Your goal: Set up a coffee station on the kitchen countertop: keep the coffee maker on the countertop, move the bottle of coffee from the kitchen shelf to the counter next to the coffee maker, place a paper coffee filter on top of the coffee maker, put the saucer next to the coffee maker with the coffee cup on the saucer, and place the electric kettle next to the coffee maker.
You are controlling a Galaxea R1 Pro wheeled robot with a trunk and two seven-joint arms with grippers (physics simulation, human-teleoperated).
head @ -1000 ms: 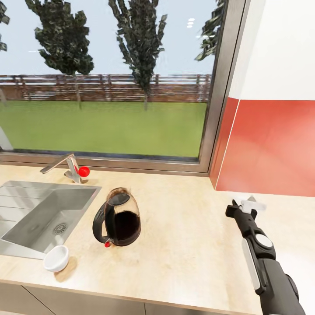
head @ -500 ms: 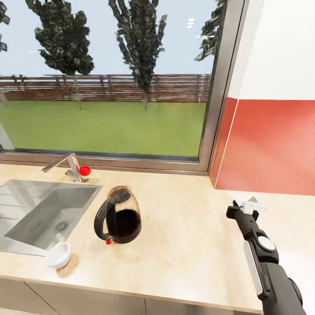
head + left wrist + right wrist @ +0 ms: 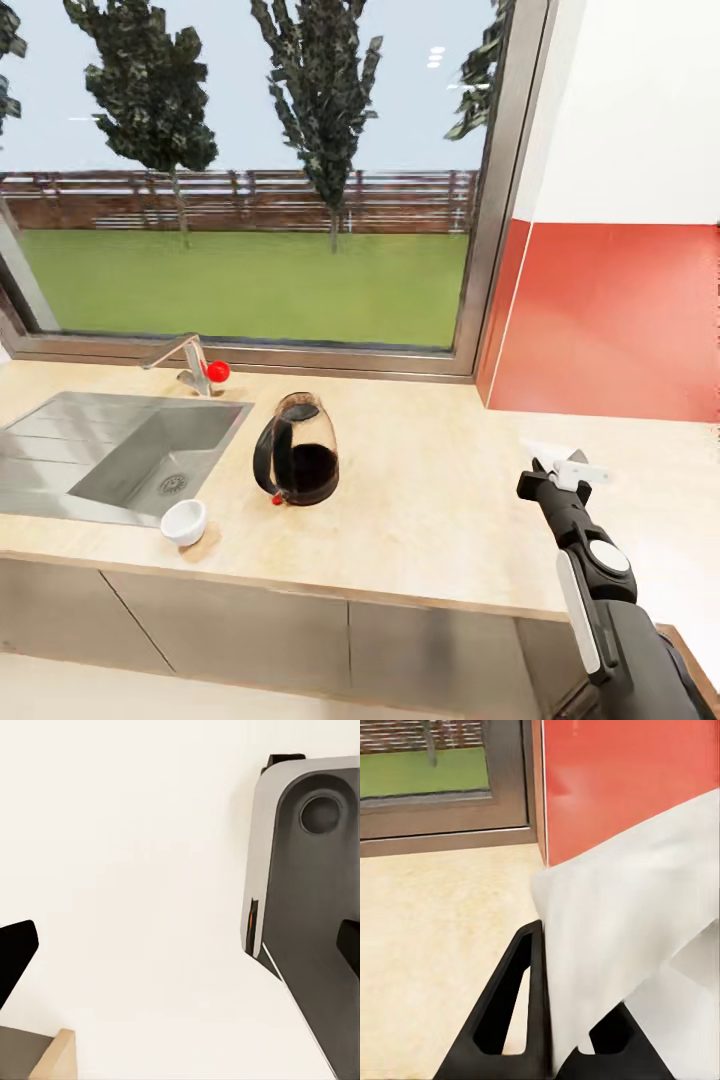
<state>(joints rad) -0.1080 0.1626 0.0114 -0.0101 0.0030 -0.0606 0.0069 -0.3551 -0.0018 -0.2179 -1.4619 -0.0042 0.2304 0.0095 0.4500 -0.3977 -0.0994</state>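
Right gripper: black two-finger gripper on a black and grey arm, extended over the long light wood-grain kitchen countertop. Clamped shut on the white paper coffee filter; in the right wrist view the sheet passes between the black fingers and drapes across the frame.

Left gripper: two black fingertips at opposite edges of the left wrist view, set wide apart, nothing between them; a grey and black robot part lies ahead against a plain white ground.

Rounded clear-glass electric kettle, black handle, dark contents, red switch: upright on the countertop, well to the left of the right gripper.

Small white coffee cup: on the countertop near its front edge, further left than the kettle, just beside the steel sink.

Steel tap with red knob: behind the sink, under the large window.

Red wall panel: beyond the right gripper.
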